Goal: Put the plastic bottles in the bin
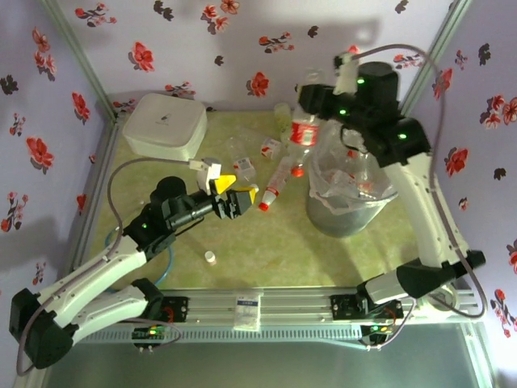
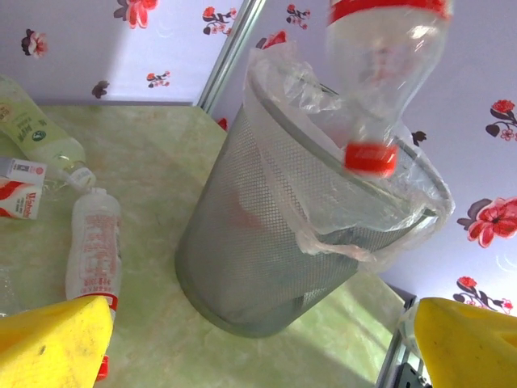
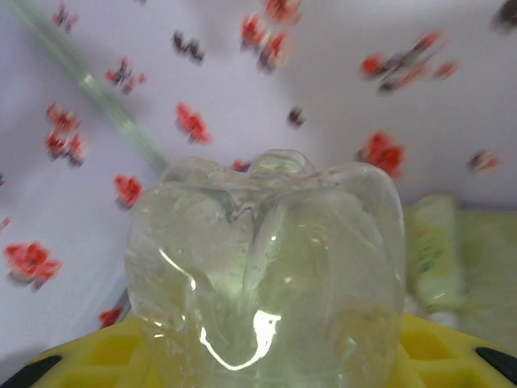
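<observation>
- Grey mesh bin point(image 1: 349, 212), bag-lined, stands right of centre; right gripper point(image 1: 313, 103) at its far-left rim clamps a clear bottle point(image 1: 304, 136), red cap down.
- Left gripper point(image 1: 235, 199), jaws wide and empty, sits just left of a lying bottle point(image 1: 275, 183); white box point(image 1: 166, 125) far left.
- Left wrist: yellow fingers point(image 2: 56, 339) spread apart; clear bottle's cap level with bin rim.
- Right wrist: clear bottle's base gripped between yellow pads point(image 3: 452, 346).

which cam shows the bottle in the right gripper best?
Left wrist: the held bottle hangs large, red cap down, at the bin rim, though its upper end is cropped. Top external shows it small, at the right gripper. Right wrist gives its clear base close up, between the yellow fingers.
</observation>
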Controlling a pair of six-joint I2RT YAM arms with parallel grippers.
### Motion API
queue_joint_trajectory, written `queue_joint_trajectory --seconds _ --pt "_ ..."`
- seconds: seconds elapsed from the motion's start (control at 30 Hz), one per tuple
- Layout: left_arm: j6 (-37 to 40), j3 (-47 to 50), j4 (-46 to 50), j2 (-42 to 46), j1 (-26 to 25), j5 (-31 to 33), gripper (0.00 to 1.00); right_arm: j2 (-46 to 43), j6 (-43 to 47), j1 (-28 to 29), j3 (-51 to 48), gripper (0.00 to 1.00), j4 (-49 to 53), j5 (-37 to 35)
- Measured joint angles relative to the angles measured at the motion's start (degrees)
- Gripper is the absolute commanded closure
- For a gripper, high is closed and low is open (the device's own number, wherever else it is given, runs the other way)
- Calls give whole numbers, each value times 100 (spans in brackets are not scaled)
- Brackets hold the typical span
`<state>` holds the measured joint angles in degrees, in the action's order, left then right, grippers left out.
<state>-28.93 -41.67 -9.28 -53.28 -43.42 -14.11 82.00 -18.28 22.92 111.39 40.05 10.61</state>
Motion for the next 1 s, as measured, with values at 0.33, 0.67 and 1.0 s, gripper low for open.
queue_joint_trajectory --seconds 0.33,0.67,1.0 --pt "-17 -24 61 -647 105 92 5 -645 2022 -876 826 70 1156 -1609" --pt "-525 -507 1123 -1294 487 1064 4 225 3040 -1204 -90 69 1521 -1486" --pt "-610 -507 1561 -1298 520 1331 4 273 2968 -1298 -1478 68 1753 -772"
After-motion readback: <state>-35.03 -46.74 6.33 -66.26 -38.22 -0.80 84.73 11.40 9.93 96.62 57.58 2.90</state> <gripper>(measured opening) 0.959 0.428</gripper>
